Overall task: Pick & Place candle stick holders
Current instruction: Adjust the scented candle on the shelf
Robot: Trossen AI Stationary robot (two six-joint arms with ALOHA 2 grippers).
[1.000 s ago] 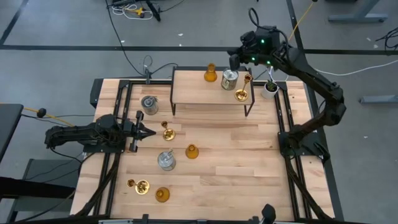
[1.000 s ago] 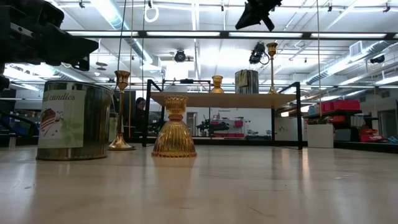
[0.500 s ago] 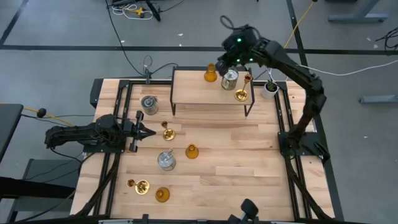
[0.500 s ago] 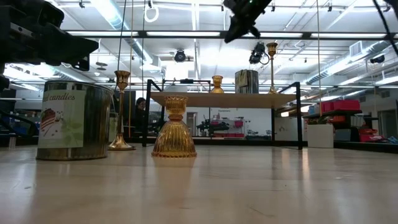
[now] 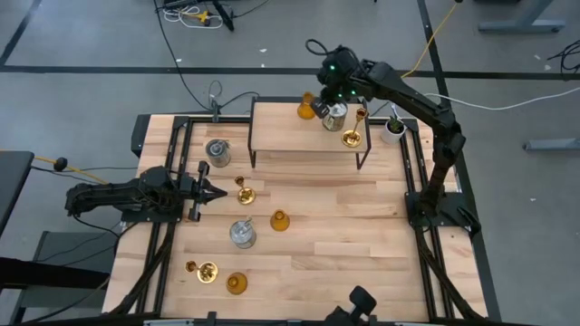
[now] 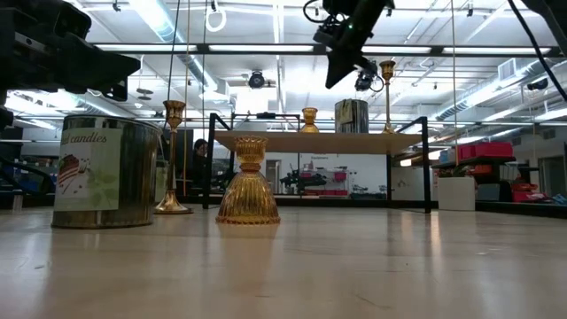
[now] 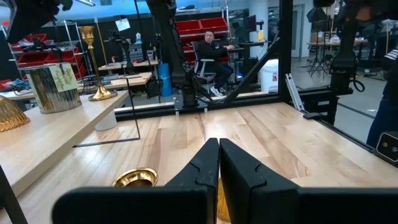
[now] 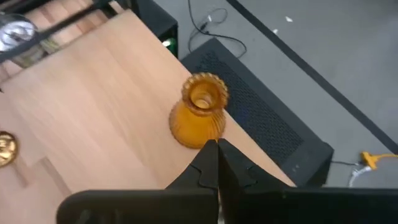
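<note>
Wooden counter (image 5: 344, 235) carries a raised shelf (image 5: 281, 136) at its far side. Right pincer (image 8: 216, 148), shut and empty, hangs above the amber holder (image 8: 199, 118) on the shelf. Next it must open and drop. Left pincer (image 7: 219, 146) waits shut at the left.

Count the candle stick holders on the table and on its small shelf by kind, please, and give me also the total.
Amber bell-shaped holders: 3
Brass holders: 3
Total: 6
</note>
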